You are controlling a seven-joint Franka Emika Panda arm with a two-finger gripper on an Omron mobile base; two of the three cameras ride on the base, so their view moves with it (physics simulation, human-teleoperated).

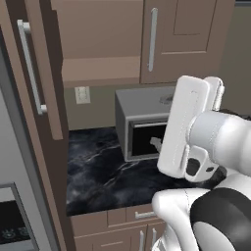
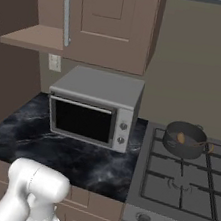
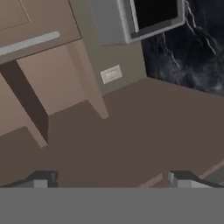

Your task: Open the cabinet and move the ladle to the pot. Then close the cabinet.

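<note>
Brown cabinet (image 1: 98,44) hangs on the wall with its left door (image 1: 37,73) swung out toward the robot and its right door (image 2: 109,16) shut; the bare shelf (image 2: 33,35) shows inside. Below it, a grey microwave (image 2: 95,107) stands on the black marble surface (image 2: 36,141), beside a wall outlet (image 1: 82,94). Right of that, on the far left burner of the stove (image 2: 181,189), sits the pot (image 2: 183,140) with the ladle (image 2: 181,138) in it. End effector (image 3: 111,180) has its fingertips (image 3: 41,179) spread wide, holding nothing, in front of the microwave.
</note>
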